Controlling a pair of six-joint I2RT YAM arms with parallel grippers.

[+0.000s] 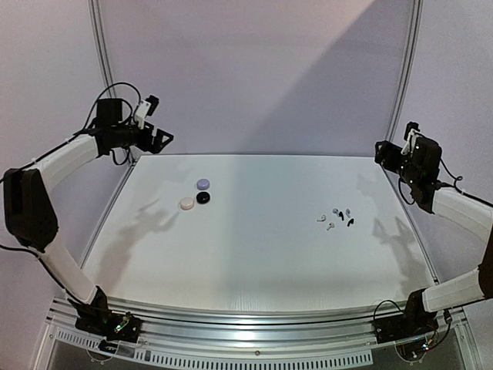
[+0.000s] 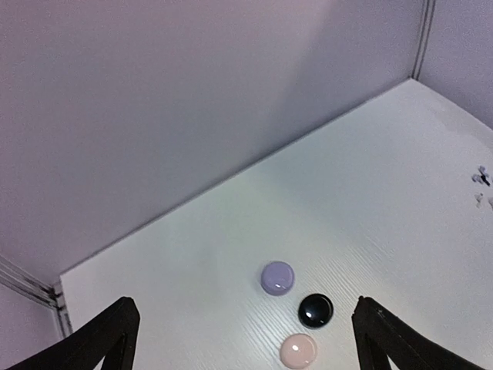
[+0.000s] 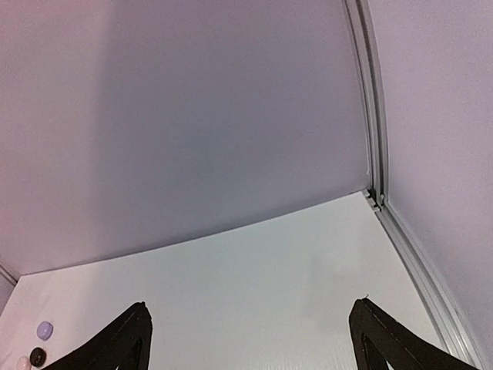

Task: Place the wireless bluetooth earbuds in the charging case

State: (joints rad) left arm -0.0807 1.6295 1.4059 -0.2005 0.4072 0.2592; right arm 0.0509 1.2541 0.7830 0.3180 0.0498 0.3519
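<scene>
White bench (image 1: 254, 262) under lilac walls carries everything. Left tool (image 1: 159, 139) hangs above the 10 o'clock corner, released, fingers wide. Right tool (image 1: 389, 154) hangs over the 2 o'clock edge, likewise spread and gripping nothing. Toward 10 o'clock three round cases sit clustered: lavender case (image 1: 203, 183), black case (image 1: 202, 197), cream case (image 1: 186, 203). Wireless bluetooth earbuds (image 1: 339, 217) lie scattered at 3 o'clock, well apart from them.

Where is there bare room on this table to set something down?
Bare table between the lavender case, black case, pale pink case and the earbuds; also the whole near strip. Crowded only within those two clusters.
</scene>
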